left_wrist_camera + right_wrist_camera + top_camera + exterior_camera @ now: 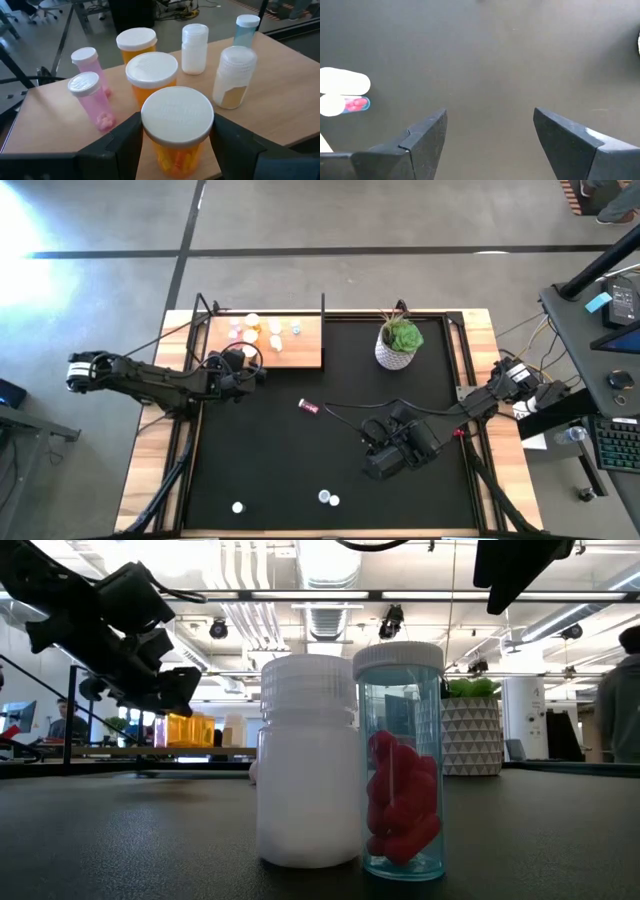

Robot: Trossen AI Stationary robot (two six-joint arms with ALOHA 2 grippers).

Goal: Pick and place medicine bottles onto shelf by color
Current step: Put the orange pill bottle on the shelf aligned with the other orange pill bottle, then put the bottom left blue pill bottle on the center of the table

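The wooden shelf (300, 356) lies at the black mat's far left corner. On it stand two pink bottles (92, 97), two orange bottles (151, 75), a white one (195, 47), a pale blue one (246, 30) and a clear one with tan contents (234, 75). My left gripper (243, 368) is at the shelf's near left edge, shut on another white-capped orange bottle (177, 132). My right gripper (378, 464) hangs open and empty over the mat's right half. A magenta bottle (308, 407) lies on its side on the mat. My left gripper pinches the orange bottle between its two fingers (125, 142), one on either side of the body just below the white cap (177, 117). The bottle stands upright between them. Its base is cut off by the picture's edge, so whether it rests on the shelf cannot be told.
A white bottle (305, 765) and a clear blue bottle with red pills (400, 765) stand side by side near the mat's near edge, and another white-capped bottle (237, 507) stands to their left. A potted plant (400, 342) stands at the far right of the mat.
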